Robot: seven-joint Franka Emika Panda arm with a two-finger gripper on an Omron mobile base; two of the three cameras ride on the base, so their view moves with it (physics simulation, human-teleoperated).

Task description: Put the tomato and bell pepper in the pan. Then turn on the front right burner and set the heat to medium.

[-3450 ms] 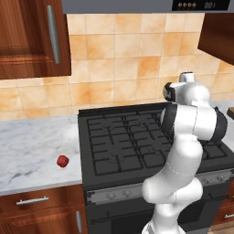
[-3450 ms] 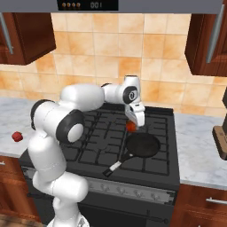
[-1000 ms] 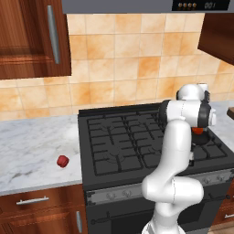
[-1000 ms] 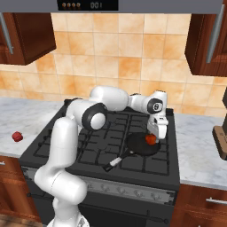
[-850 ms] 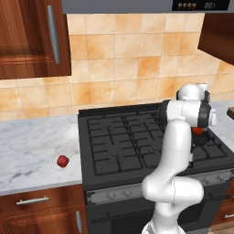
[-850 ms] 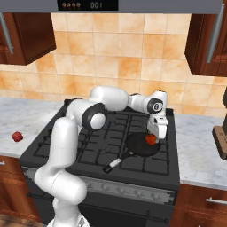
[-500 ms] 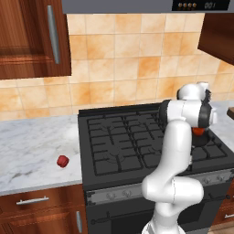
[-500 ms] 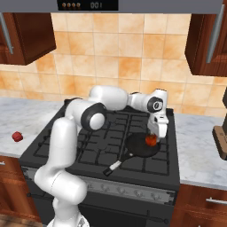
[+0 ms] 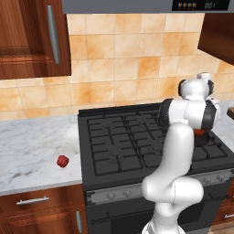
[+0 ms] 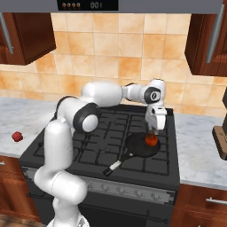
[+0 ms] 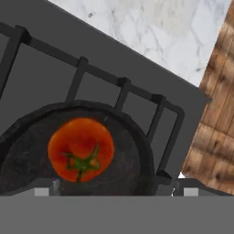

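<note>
The orange-red tomato (image 11: 81, 148) lies in the black pan (image 11: 132, 155), which sits on the front right burner (image 10: 162, 163) of the cooktop. In the right base view my gripper (image 10: 154, 129) hangs just above the tomato (image 10: 151, 140) and the pan (image 10: 135, 148), pointing down. It is open, with its fingertips (image 11: 45, 186) wide apart and nothing between them. The pan's handle points to the front left. The crimson bell pepper (image 9: 62, 161) rests on the marble counter left of the stove, also seen as the bell pepper (image 10: 17, 136). In the left base view my arm hides most of the pan, and a sliver of tomato (image 9: 199, 132) peeks out.
A row of knobs (image 10: 133, 191) runs along the stove's front. A wooden block (image 10: 220, 142) stands on the counter right of the stove. Wall cabinets (image 10: 26, 35) and a hood hang overhead. Marble counter (image 9: 32, 146) lies on both sides.
My gripper carried the tomato to the right across the stove and down over the pan. Its jaws have spread, and the tomato now rests in the pan.
</note>
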